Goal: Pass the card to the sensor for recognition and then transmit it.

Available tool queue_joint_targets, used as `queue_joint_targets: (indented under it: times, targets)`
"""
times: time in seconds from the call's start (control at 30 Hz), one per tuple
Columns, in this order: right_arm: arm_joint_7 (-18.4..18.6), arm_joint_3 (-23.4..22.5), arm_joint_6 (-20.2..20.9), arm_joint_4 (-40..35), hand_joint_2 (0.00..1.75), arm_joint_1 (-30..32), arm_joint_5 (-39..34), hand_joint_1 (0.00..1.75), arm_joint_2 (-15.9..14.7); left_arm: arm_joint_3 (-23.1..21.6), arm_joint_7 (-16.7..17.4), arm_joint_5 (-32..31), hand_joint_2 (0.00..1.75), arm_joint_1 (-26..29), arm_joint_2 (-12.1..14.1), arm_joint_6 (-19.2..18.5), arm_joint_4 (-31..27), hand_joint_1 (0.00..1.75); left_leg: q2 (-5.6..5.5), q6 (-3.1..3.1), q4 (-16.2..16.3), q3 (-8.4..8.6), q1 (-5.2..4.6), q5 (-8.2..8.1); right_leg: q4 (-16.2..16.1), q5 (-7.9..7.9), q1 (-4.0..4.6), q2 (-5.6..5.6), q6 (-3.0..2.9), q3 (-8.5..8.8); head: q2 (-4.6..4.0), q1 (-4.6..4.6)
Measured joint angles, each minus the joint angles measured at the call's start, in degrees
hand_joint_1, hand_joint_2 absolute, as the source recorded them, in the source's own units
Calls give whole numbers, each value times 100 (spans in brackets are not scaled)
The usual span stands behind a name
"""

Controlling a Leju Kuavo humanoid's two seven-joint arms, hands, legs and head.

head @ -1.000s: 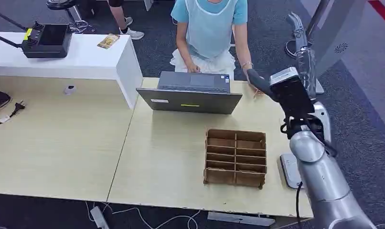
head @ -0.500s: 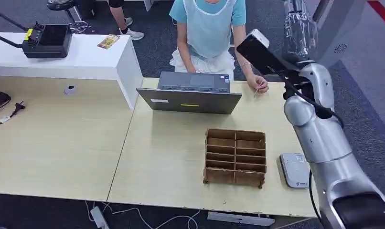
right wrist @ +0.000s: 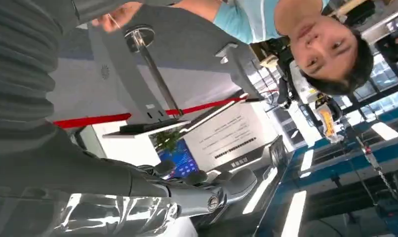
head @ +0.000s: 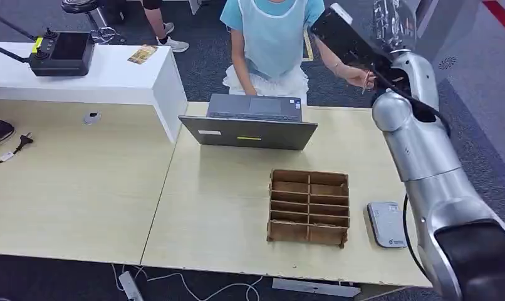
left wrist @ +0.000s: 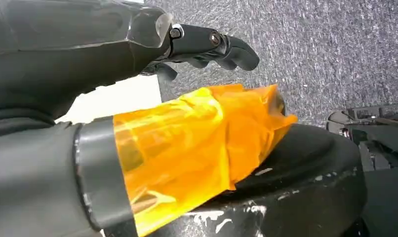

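Observation:
My right arm is raised high at the table's far right, with the right hand [head: 393,20] up by the picture's top edge. In the right wrist view the right hand [right wrist: 187,193] has its fingers stretched out and nothing in them. A person's hand [head: 359,76] reaches up toward that arm and pinches a thin pale card [head: 365,86], seen edge-on. The same hand [right wrist: 114,19] appears in the right wrist view. The grey card sensor [head: 387,224] lies flat on the table's near right corner. My left hand [left wrist: 207,44] hangs over the carpet, holding nothing.
A brown cardboard divider box [head: 309,207] stands left of the sensor. An open grey laptop [head: 250,122] sits in front of the seated person [head: 272,37]. A white counter [head: 99,78] with a black controller is at the back left. Cables lie at the far left.
My right arm was already high by the person and has shifted a little and turned. The person's hand has lifted off the table with the card toward my right hand.

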Motion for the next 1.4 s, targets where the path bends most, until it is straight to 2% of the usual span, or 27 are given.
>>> queue_joint_targets:
  times: [0.2,0.43,0.8,1.13,1.27,1.3,1.33,1.4]
  targets:
    - [267,114,153,378,175,-301,673,0,37,-61,2,-92,0,-1,9,-13,-2,0,0,0,0,1,0,1,0,1,0,0,0,1,0,4]
    - [457,363,306,1172,175,-708,1195,0,247,-127,7,-125,0,-7,15,-22,0,0,-1,-2,0,2,2,2,1,2,2,-1,-2,0,0,0]
    - [588,481,286,2216,175,-954,1381,0,369,-166,20,-157,0,-12,15,-24,0,0,-1,-3,1,1,0,3,1,3,0,0,-2,1,0,2]
    - [660,483,274,2559,175,-1013,1429,0,372,-197,22,-157,0,-15,17,-39,0,0,0,-4,1,3,1,3,2,3,1,3,-2,-4,0,0]
    - [695,385,118,2708,175,-1033,1412,0,347,-197,22,-155,0,-15,17,-39,0,0,1,-4,1,3,1,3,2,3,1,3,-2,-3,0,0]
    - [688,358,63,2736,175,-1034,1412,47,337,-197,22,-157,0,-15,17,-39,-2,0,1,-4,1,3,1,3,2,3,1,3,-2,-3,0,0]
    - [673,341,41,2756,175,-1035,1403,175,330,-197,22,-157,0,-15,17,-39,-2,0,1,-4,1,3,1,3,2,3,1,3,-2,-3,0,2]
    - [653,271,-9,2789,175,-1034,1401,175,313,-197,17,-155,0,-15,20,-37,-2,0,1,-4,1,3,0,3,2,3,0,3,-2,-3,0,2]
